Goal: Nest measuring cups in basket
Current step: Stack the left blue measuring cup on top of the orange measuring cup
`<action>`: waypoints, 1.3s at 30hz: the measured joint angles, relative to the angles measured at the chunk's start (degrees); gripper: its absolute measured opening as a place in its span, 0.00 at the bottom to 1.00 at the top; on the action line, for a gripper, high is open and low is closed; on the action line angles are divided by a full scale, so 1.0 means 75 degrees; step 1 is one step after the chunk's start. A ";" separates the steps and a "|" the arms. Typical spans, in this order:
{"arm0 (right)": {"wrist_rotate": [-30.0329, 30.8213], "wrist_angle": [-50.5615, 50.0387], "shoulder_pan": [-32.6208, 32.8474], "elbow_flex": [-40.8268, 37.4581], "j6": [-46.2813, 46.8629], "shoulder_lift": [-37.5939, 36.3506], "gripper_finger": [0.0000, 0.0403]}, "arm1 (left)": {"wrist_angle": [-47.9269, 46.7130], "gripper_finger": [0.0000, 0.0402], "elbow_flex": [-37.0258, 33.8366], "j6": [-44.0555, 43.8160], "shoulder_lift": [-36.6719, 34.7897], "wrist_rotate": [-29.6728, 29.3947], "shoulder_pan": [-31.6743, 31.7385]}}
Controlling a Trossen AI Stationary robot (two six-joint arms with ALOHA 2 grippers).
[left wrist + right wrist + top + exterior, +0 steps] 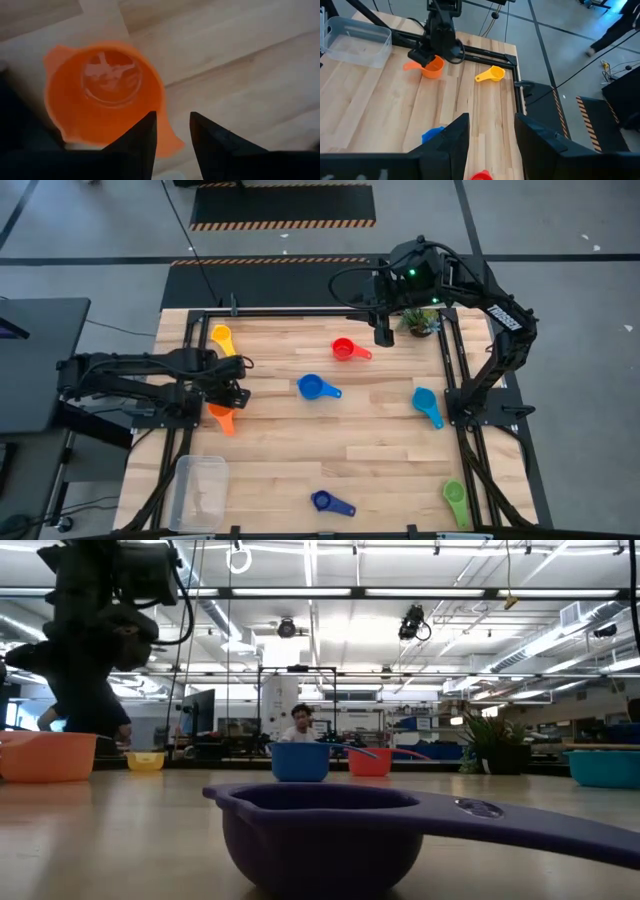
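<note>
The left gripper is hovering part open and empty over the orange cup, lining up a grab before carrying it to the basket, while the right gripper is waiting open at the far edge.

The left arm lies stretched low across the worktop's left side, wrist bent down, its left claw pointing at the surface with the two dark fingers parted a little. The right arm stands folded high at the far right corner, right claw hanging raised, fingers spread apart.
</note>
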 joint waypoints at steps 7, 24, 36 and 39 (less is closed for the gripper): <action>0.0000 0.0006 0.0000 0.0000 0.0000 0.0000 0.40 | 0.0376 0.31 -0.0362 -0.0017 0.0000 -0.0409 -0.0001; 0.0000 0.0006 0.0000 0.0000 0.0000 0.0000 0.40 | 0.1837 0.31 -0.1676 -0.0783 0.0000 -0.0546 -0.0003; 0.0000 0.0007 0.0000 0.0000 0.0000 0.0000 0.40 | 0.2273 0.04 -0.1761 -0.0712 -0.0020 -0.0504 0.0000; 0.0000 0.0006 0.0000 0.0000 0.0000 0.0000 0.40 | 0.2175 0.03 -0.1518 -0.0442 -0.0004 -0.0511 -0.0003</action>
